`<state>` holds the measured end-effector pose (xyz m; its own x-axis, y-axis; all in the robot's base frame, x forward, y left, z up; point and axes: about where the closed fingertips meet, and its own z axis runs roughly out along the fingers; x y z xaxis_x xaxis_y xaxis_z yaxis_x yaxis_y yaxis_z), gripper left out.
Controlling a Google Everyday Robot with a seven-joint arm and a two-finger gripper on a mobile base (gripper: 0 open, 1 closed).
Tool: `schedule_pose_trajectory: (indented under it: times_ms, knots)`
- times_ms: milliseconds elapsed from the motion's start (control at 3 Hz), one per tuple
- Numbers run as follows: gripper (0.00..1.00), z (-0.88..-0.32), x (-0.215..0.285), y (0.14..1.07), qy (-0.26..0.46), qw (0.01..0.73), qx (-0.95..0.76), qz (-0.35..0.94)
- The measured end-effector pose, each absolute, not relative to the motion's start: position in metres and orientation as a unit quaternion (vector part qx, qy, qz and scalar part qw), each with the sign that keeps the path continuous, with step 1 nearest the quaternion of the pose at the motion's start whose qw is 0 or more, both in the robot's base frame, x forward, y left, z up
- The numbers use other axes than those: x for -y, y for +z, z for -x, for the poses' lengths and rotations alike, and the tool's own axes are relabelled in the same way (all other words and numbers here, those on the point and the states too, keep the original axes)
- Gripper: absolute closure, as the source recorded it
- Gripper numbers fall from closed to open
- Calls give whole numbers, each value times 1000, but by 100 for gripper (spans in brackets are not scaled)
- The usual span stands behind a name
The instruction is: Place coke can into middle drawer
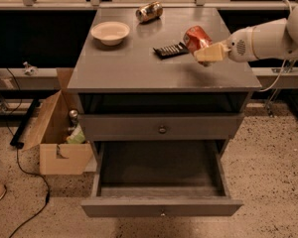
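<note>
Above cabinet top, gripper (204, 51) clamped on tilted coke can (195, 36).

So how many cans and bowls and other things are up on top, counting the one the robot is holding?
Cans: 2, the coke can held in the gripper above the right side of the cabinet top, and the brownish-gold can lying at the back.
Bowls: 1, the white bowl.
Flat black object: 1.
Total: 4.

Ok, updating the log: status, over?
Gripper above cabinet top, right side, fingers shut on coke can. Middle drawer open below. Top's front edge to clear.
</note>
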<state>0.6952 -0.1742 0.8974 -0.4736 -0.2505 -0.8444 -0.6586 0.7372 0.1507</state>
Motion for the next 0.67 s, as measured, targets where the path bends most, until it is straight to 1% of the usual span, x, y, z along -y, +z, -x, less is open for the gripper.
schedule_pose_trajectory:
  times_ms: [667]
  knots:
    - [100, -607, 148, 874, 242, 389, -812, 362]
